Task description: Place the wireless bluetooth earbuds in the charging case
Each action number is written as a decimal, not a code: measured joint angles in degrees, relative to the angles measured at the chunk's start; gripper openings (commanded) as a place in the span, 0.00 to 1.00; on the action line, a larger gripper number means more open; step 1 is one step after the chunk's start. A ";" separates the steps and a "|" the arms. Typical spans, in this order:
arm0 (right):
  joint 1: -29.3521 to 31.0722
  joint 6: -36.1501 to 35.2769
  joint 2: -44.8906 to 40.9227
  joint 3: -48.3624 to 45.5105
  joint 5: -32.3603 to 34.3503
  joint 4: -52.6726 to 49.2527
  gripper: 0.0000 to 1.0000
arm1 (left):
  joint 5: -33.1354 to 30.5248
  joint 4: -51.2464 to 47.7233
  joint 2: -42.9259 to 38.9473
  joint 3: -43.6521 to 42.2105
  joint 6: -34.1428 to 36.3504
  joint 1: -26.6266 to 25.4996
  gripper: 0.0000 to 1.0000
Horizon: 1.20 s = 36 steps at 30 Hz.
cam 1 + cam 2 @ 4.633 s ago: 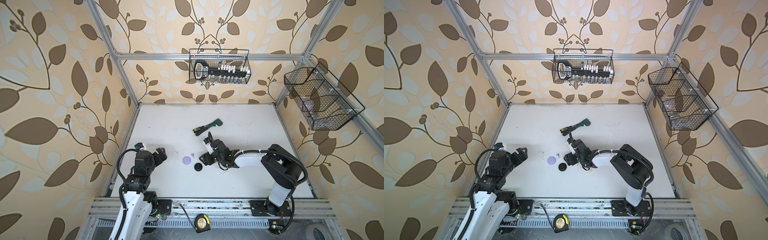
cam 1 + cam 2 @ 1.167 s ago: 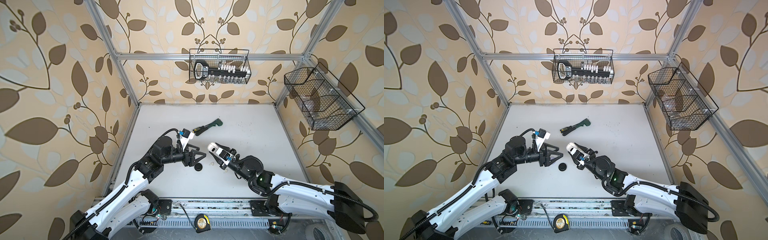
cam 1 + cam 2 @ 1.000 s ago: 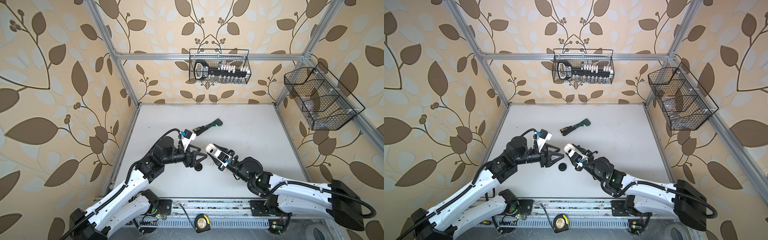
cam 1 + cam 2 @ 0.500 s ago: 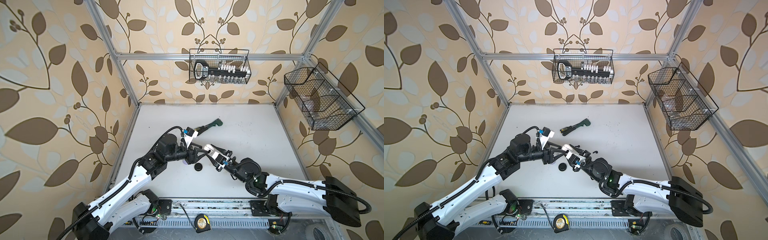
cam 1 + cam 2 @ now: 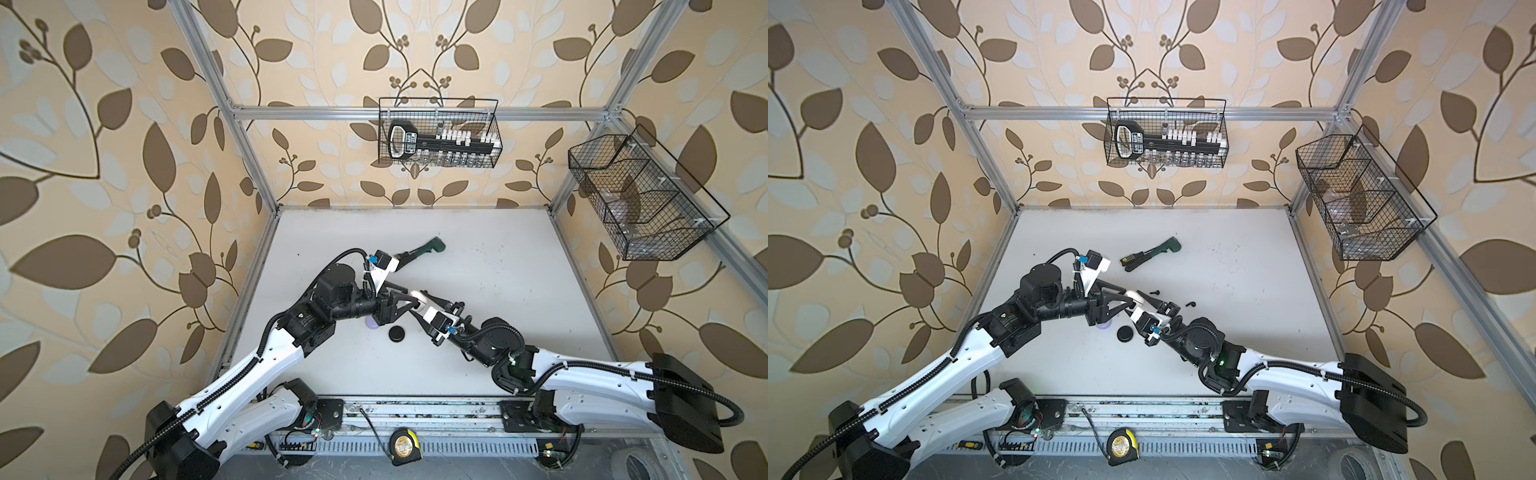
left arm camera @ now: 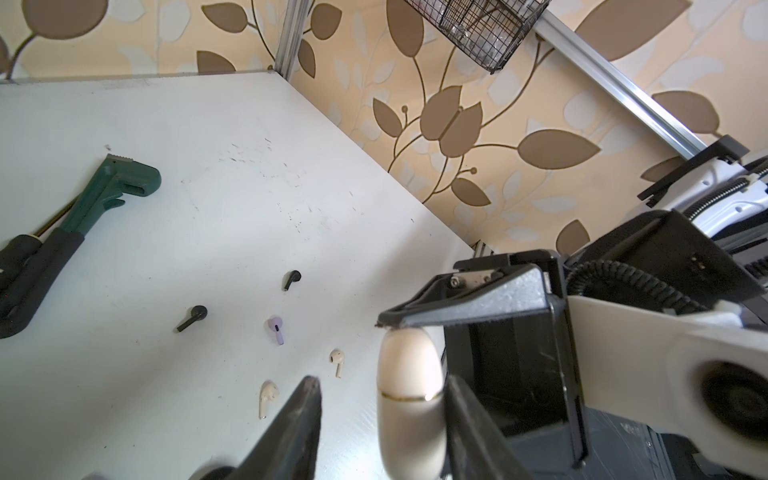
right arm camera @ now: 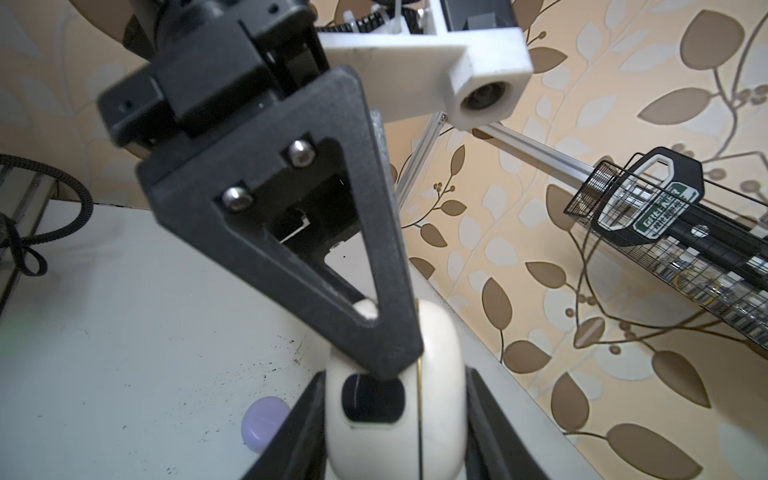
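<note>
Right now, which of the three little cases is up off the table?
The cream-white case, gripped by the right gripper. The lilac case and the black case both lie on the table.

Bright, soft, even light in both top views, just faint shadows on the white table [image 5: 498, 257] [image 5: 1246, 270]. Wide-angle stretch toward the edges. Wrist views mushier: cream charging case [image 6: 409, 374] way too close and soft, washed-out sheen on the table in left wrist view.
</note>
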 measured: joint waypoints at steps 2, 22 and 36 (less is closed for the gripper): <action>0.37 0.00 0.61 0.00 0.46 0.31 0.02 | 0.17 0.02 0.26 0.00 0.02 0.00 0.46; 0.98 -0.24 1.99 0.00 4.13 4.68 0.01 | 2.05 1.29 1.86 -0.09 0.02 -0.37 0.46; 0.98 -2.19 3.10 0.00 3.69 5.53 0.01 | 4.68 1.79 2.89 -0.11 0.57 -1.07 0.26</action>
